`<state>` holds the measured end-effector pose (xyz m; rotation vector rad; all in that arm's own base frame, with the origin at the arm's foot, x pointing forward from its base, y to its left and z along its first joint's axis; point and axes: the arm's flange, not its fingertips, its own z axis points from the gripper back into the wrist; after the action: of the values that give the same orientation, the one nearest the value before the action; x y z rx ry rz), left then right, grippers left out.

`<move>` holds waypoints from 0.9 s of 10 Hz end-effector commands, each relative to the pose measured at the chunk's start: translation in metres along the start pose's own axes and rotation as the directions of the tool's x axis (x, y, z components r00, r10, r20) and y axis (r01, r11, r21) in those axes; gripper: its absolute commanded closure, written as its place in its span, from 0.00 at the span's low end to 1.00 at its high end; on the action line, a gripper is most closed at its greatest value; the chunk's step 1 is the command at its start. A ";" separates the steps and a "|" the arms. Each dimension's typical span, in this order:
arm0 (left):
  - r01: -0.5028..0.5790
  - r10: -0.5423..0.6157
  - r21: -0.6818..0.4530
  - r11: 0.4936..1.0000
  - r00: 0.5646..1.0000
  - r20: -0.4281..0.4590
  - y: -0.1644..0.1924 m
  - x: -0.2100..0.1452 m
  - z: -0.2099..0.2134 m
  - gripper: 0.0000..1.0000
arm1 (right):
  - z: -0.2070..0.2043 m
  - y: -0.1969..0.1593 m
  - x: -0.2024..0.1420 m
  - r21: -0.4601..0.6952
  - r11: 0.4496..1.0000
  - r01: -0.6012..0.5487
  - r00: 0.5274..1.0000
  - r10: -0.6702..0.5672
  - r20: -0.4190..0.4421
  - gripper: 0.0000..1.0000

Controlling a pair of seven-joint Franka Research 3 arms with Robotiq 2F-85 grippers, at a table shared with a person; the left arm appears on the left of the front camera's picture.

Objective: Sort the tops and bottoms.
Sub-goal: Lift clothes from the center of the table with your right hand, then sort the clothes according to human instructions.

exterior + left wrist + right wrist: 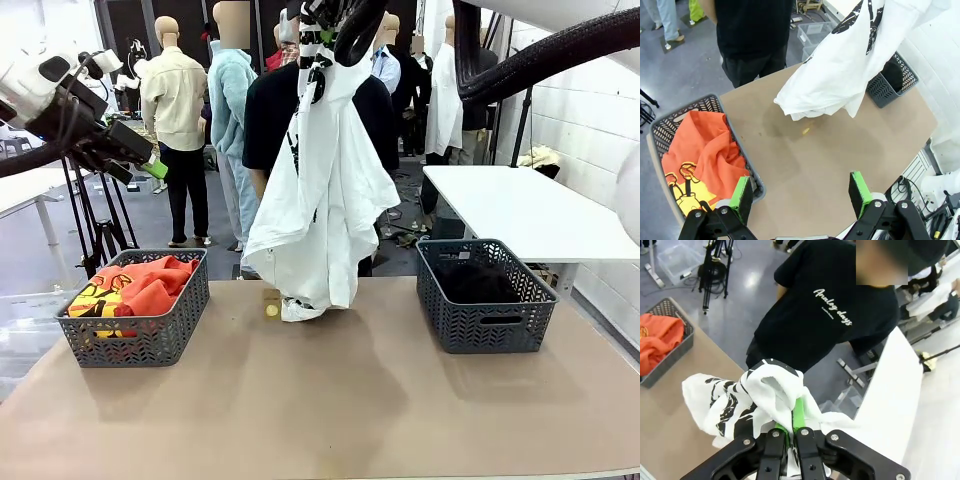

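Observation:
A white T-shirt with black print [320, 200] hangs from my right gripper [315, 50], which is shut on its upper folds high above the table's middle; its hem touches the tabletop. In the right wrist view the fingers [792, 422] pinch the bunched white cloth [765, 395]. My left gripper [150, 165] hovers open and empty, high at the left above the left basket [190, 310], its green pads [742, 197] wide apart. An orange-red T-shirt [135, 288] [705, 150] lies in that basket. A black garment [478, 280] lies in the right basket [490, 325].
A person in a black T-shirt [830, 315] stands at the far edge behind the hanging shirt. A small brown tag with a yellow spot hangs from the shirt near its hem. A white table [520, 205] stands at the back right.

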<state>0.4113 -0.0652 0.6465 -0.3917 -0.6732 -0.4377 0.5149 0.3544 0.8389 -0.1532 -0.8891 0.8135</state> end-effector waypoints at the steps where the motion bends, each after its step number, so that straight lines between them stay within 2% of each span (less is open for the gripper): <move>1: -0.014 0.014 0.006 1.000 1.000 0.009 -0.001 0.000 0.000 0.00 | 0.003 0.000 0.000 -0.005 1.000 0.022 1.000 -0.022 0.016 1.00; 9: -0.014 0.014 0.006 1.000 1.000 0.009 -0.001 0.000 0.000 0.00 | 0.003 0.000 0.000 -0.005 1.000 0.022 1.000 -0.022 0.016 1.00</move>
<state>0.4113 -0.0652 0.6465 -0.3917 -0.6732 -0.4377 0.5151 0.3540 0.8390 -0.1527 -0.8895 0.8113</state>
